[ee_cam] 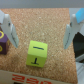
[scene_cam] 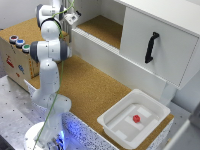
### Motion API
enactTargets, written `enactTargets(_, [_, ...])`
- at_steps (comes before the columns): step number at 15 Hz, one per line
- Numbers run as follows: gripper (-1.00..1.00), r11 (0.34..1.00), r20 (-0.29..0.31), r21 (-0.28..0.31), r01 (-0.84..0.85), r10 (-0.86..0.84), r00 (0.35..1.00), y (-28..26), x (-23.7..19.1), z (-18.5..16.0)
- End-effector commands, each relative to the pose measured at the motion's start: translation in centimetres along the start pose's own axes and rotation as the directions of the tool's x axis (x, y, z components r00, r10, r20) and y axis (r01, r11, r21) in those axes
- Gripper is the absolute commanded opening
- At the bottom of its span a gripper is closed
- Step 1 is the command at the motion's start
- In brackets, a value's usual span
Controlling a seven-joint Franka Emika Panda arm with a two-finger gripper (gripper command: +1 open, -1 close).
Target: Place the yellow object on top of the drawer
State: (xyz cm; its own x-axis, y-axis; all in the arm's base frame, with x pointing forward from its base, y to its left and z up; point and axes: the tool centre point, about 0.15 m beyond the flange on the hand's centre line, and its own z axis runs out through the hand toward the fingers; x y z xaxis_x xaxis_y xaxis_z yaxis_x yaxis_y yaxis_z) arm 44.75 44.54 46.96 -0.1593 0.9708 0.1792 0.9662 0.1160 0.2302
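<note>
On the exterior view's left, a cardboard box (scene_cam: 15, 57) with red, blue and green round pieces (scene_cam: 19, 43) on its front stands at the edge of a cork-brown tabletop (scene_cam: 90, 90). Just beside it rises a white Franka arm (scene_cam: 50, 75), its base on a perforated metal plate (scene_cam: 15, 110) at the lower left, its upper links folding back toward the top of the frame.

The gripper (scene_cam: 71, 17) sits at the upper left of the exterior view, near the far left end of the drawer (scene_cam: 150, 40); from this view it is too small and blurred to tell how its fingers stand.

In the wrist view, the gripper (ee_cam: 40, 30) is spread wide, with two pale fingers (ee_cam: 8, 27) well apart and nothing between them. The yellow object (ee_cam: 37, 53) (a small cube-like piece with a dark T-shaped mark on its face) rests on cork below the fingers, untouched by either one. A purple piece (ee_cam: 2, 41) lies beside it at the picture's edge. The yellow object cannot be made out in the exterior view.

The drawer is a big white cabinet with a cork-brown inner floor and a curved black handle (scene_cam: 151, 47) on its front panel.

On the exterior view's right, a shallow white tub (scene_cam: 107, 120) sits on the tabletop in front of the drawer, with a small red piece (scene_cam: 136, 118) lying inside it.
</note>
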Motion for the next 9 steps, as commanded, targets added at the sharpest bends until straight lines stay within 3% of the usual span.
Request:
enactTargets(1, [1.00,1.000,0.123,-0.017,0.025,-0.023,0.992,-2.9,0.8,-3.3])
enactTargets(5, [1.00,0.998,0.159,0.062,-0.009,-0.001,0.987,-5.5,0.9,-4.3])
enactTargets(9, [1.00,0.992,0.125,0.116,-0.052,0.037,0.991,-7.4,1.6,-3.7])
